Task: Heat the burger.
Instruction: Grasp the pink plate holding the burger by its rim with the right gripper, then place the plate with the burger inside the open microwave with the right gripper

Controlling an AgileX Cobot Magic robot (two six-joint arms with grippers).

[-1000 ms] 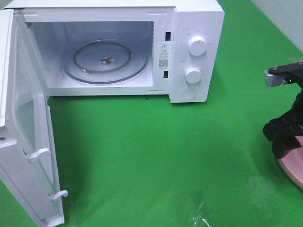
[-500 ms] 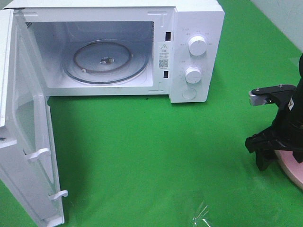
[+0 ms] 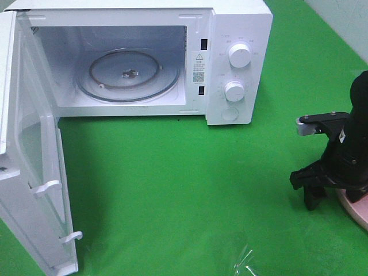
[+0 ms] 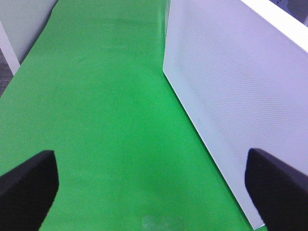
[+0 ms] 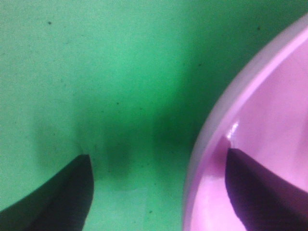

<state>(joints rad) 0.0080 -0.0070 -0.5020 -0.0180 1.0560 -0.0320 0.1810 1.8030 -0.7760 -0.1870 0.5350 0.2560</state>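
R gripper (image 5: pixel 159 192): jaws wide apart, gripping nothing. They straddle the rim of the pink plate (image 5: pixel 214 127), w/ one finger over the plate's inside and the other over the green cloth (image 5: pixel 96 72) outside it. Too close and blurred to tell if either tip touches. Straddling the rim looks like set-up to pinch the plate edge and carry it, rather than squeeze the food.

The burger isn't in any view. It's prob. further in on the plate, which the high cam cuts off.

Landmark = microwave (image 3: pixel 238 34). The plate lies well off its knob side, fwd of its front. Its door (image 3: pixel 34 144) stands fully open and the glass turntable (image 3: pixel 126 75) is bare, so it looks ready to take the load.

L gripper (image 4: pixel 154 192): jaws also wide apart, empty, just outside that door, prob. to stay clear of the path.
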